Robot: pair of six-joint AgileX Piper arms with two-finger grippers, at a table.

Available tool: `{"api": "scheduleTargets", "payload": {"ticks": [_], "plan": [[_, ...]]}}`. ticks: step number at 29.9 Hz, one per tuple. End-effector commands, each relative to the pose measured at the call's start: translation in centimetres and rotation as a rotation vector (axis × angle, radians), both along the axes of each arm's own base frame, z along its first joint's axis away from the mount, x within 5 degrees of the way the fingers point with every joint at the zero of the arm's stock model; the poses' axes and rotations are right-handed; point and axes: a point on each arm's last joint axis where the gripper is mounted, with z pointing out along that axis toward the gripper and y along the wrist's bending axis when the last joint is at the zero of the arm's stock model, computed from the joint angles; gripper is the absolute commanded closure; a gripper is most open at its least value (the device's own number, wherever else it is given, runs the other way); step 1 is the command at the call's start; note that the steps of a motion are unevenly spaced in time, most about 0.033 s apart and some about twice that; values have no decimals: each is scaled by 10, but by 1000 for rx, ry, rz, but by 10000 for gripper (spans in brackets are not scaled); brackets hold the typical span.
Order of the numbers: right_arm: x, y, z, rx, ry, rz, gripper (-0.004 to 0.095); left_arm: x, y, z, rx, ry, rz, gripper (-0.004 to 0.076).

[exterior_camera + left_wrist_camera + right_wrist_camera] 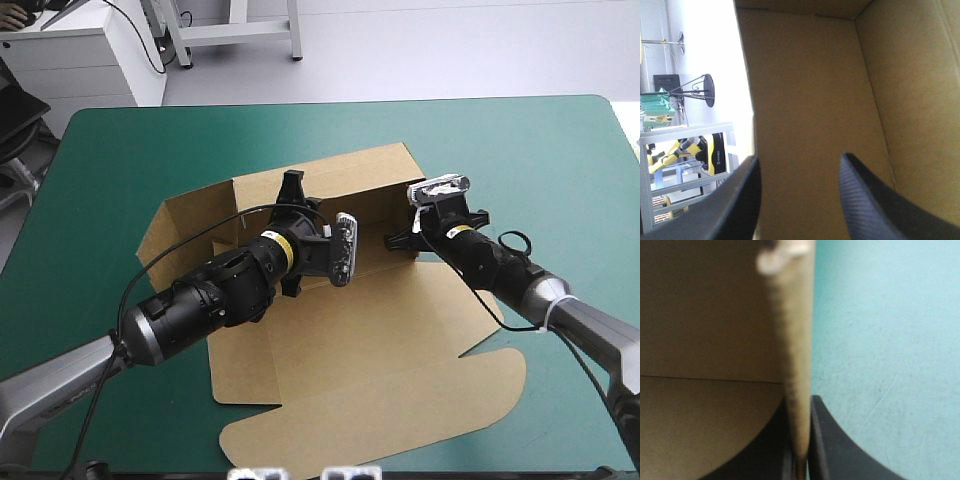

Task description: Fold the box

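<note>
Works on the brown box (340,340) near the middle of the table (520,150), with the far wall raised and the lid flap (400,415) flat toward the near edge. Pinches the right wall (796,340) in the right claw (800,402), with black fingers all but closed on the board's edge. Holds the left claw (800,159) inside the tray, fingers well apart and gripping nothing, facing the inner walls near a corner. Seemingly has the left side panel only leaning up, though hard to judge from above.

Risks losing the right wall: a thin, edge-on grip, liable to slip under any twist and let the board fall flat. Could crease the sheet off its score line if pulled askew. Might shove the whole box along the smooth teal-green cover when pressing with the left claw, with no weight on the base.

Leaves plenty of bare cover to the right and beyond the far wall. Offers less toward the near edge, taken up by the lid flap.
</note>
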Motion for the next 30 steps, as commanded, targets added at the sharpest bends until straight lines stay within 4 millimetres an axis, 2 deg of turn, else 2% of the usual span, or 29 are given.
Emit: {"api": "scheduleTargets", "payload": {"ticks": [1, 3, 5, 8, 9, 14, 20, 21, 28, 30], "plan": [[10, -2, 26, 36, -127, -47, 916, -19, -1, 26, -94, -35, -25, 374], [12, -1, 28, 39, -127, -45, 916, -25, -3, 27, -114, -16, -9, 379], [13, -2, 30, 36, -126, -43, 916, -28, -2, 31, -138, -24, 17, 426], [12, -6, 31, 35, -84, -26, 916, -25, 9, 40, -132, -106, 94, 615], [10, -10, 32, 36, -62, -23, 916, -22, 15, 46, -127, -160, 129, 721], [5, -33, 45, 45, -33, -46, 907, -7, 41, 68, -223, -207, 263, 717], [7, -55, 83, 27, 0, -19, 907, 30, 104, 100, -474, -127, 520, 717], [8, -58, 93, 20, 18, -18, 907, 36, 120, 104, -515, -105, 578, 717], [14, -72, 140, -86, 90, -72, 908, 58, 195, 97, -843, 154, 818, 717], [19, -73, 147, -106, 119, -81, 908, 60, 210, 97, -960, 221, 833, 717]]}}
